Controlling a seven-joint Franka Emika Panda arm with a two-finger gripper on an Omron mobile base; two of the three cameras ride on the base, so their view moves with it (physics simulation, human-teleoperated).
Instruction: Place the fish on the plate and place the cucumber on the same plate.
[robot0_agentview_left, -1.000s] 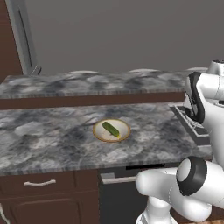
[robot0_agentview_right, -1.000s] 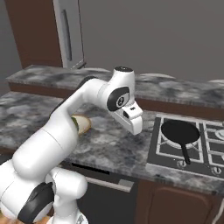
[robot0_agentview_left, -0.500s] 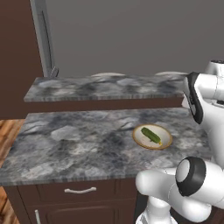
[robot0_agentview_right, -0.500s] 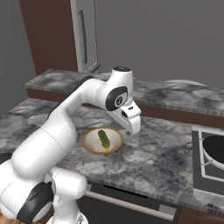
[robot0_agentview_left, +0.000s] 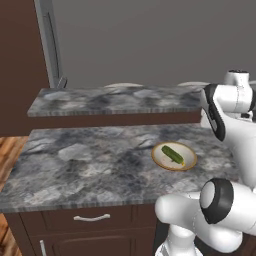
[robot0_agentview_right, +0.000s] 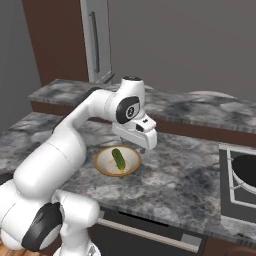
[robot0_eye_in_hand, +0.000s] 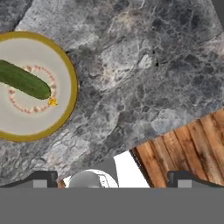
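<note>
Left base view: the short dark green cucumber (robot0_agentview_left: 172, 154) is sitting on the small round cream plate with the tan rim (robot0_agentview_left: 159, 158), on the grey marbled table (robot0_agentview_left: 90, 165), so I'd say that half's done. No fish on it that I can spot.

Right base view: same deal, my white arm's pincer (robot0_agentview_right: 141, 139) hangs above the plate.

Hand view: pincer's spread wide, holding nothing, so the fish is what's left.

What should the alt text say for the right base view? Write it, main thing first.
A cucumber lies on a tan-rimmed plate on a grey marble counter, with the white arm's open gripper above the plate. A stove sits at right.
</note>
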